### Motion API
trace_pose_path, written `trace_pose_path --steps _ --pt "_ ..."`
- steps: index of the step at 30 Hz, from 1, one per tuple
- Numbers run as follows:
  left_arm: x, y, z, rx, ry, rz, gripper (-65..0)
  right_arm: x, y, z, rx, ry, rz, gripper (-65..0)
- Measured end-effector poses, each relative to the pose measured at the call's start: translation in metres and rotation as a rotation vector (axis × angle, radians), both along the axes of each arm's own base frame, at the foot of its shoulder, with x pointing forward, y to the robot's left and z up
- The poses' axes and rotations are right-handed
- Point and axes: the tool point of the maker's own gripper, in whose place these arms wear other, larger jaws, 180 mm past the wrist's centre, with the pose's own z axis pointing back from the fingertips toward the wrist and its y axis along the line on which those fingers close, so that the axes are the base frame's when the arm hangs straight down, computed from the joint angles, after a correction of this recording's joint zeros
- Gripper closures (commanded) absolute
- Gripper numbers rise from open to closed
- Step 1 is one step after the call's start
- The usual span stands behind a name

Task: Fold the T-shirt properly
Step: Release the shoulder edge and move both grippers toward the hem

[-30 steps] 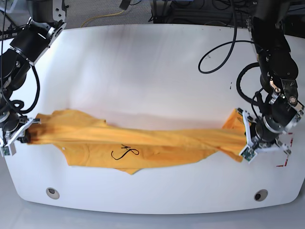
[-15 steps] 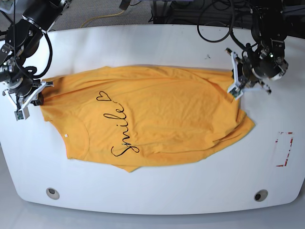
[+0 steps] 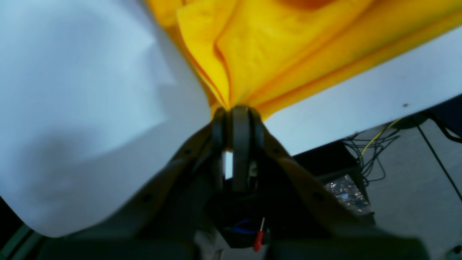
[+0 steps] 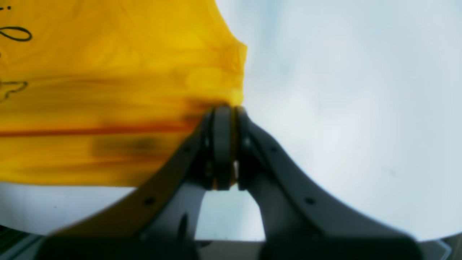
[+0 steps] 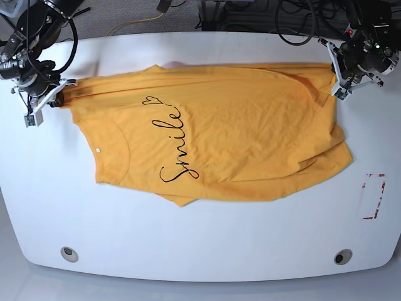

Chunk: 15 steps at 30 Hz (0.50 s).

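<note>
T-shirt [image 5: 219, 144]: orange-yellow, short-sleeved, lay spread on the white tabletop [image 5: 200, 244] with black "Smile" script [image 5: 172, 147] and a small heart facing up; far edge drawn out along the back of the tabletop, near edge rumpled with one flap poking toward the front.
Left gripper [image 5: 344, 78]: clamped tight on the far corner of the cloth at the base view's right; in the wrist view, folds fanned out from the pinch point [image 3: 234, 108].
Right gripper [image 5: 49, 100]: likewise closed on the opposite far corner, at the sleeve end; wrist view showed the fabric edge caught between the tips [image 4: 225, 106].
Position of cloth: mostly flat; slack and creases remained at the right end below the left gripper, where the hem sagged toward the front.
Step in hand, judged: spreading the garment flat ahead of the first fold.
Handling advice: keep equal tension across both corners; lower both together so the far edge lands straight; avoid overpulling, which would stretch the knit or slip the pinch.
Check before release: sleeves flat, no tucked layer beneath the body, hem line parallel to the tabletop edge.
Risk: thin pinch at each corner, so a jerk could free one side and skew the lay.
</note>
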Motion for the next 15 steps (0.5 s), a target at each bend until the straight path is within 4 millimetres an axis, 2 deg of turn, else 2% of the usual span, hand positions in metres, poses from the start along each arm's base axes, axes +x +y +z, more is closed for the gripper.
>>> trace_pose_path --steps 2,5,7,11,13,15 --pt "-0.0005 0.0001 -0.0002 0.001 0.002 0.000 -9.7 -0.0048 -0.0001 -0.0032 -0.002 0.017 0.000 0.0" --pt "-0.0024 0.0043 -0.0005 0.019 0.011 0.007 -18.5 -0.0078 0.0044 -0.0075 0.012 0.020 -0.002 -10.0" --pt "-0.0029 0.0047 -0.0006 0.021 0.014 0.007 -22.9 -0.0099 0.0061 -0.0103 0.017 0.027 -0.007 -23.8" --pt "-0.0029 0.0093 0.0000 0.043 0.016 0.013 -23.5 -0.0092 0.0073 -0.0103 0.021 0.022 -0.010 -52.6" --pt "-0.0030 0.0096 0.0001 0.045 0.018 0.013 -23.5 -0.0094 0.0080 -0.0108 0.023 0.023 -0.011 -59.9" --pt "0.0013 0.0090 0.0019 0.042 0.007 0.013 -23.3 -0.0089 0.0084 -0.0103 0.027 0.020 -0.011 -62.0"
